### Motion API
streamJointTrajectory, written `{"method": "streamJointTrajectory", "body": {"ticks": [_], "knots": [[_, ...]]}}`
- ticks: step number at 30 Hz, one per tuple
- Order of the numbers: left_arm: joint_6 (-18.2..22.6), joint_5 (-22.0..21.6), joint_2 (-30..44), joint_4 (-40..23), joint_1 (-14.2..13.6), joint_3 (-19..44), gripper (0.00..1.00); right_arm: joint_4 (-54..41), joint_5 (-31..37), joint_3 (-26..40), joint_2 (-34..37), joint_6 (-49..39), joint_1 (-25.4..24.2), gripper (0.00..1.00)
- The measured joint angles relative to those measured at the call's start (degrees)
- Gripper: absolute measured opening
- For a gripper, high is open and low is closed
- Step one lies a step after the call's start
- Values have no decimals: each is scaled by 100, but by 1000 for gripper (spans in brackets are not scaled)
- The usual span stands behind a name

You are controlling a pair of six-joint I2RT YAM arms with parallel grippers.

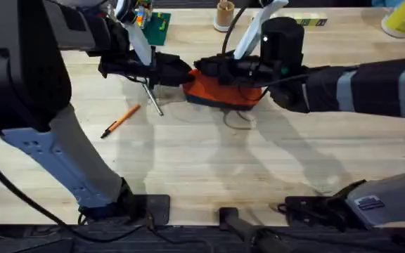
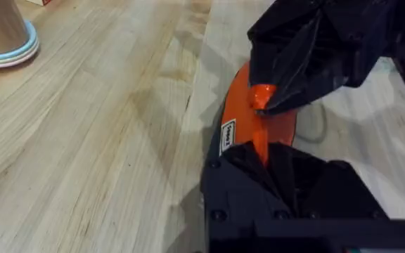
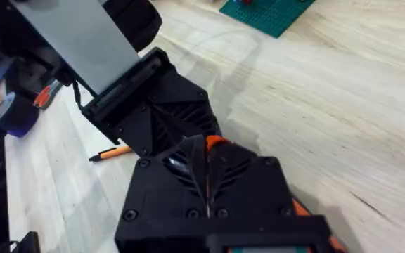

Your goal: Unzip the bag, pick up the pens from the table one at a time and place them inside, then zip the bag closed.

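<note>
Nearest the arm bases, the worktop (image 1: 209, 169) lies bare, its pale planks crossed only by the arms' shadows. A little farther out the orange pen (image 1: 120, 120) lies loose on the wood, angled, well apart from the bag. Just beyond it the grey pen (image 1: 153, 98) lies near the left tool, its far end running under the dark fingers.

Farther still sits the bag (image 1: 220, 90), orange with its dark base strip, on the worktop between the two tools. The left tool (image 1: 166, 70) is at its left end and the right tool (image 1: 225, 69) over its top. In the left wrist view the left tool's fingers (image 2: 273, 169) are clenched on the orange fabric at the bag's end. In the right wrist view the right tool (image 3: 207, 151) is pinched on a small orange piece, most likely the zip pull, though I cannot make it out for certain.

The risks, as I judge them: if the left tool's hold on the fabric slips, the whole bag may drag along with the pull instead of the zip running. The pull is small and could slide out of the pinch. The grey pen lies close enough that a sliding bag or finger could knock it away.

At the far edge a green baseplate (image 1: 159, 27) stands clear.
</note>
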Motion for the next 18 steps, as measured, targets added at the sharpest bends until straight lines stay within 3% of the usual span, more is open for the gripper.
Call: {"method": "streamJointTrajectory", "body": {"ticks": [18], "knots": [[2, 1, 1, -20, 0, 1, 42, 42, 2, 11, 0, 20, 111, 30]]}}
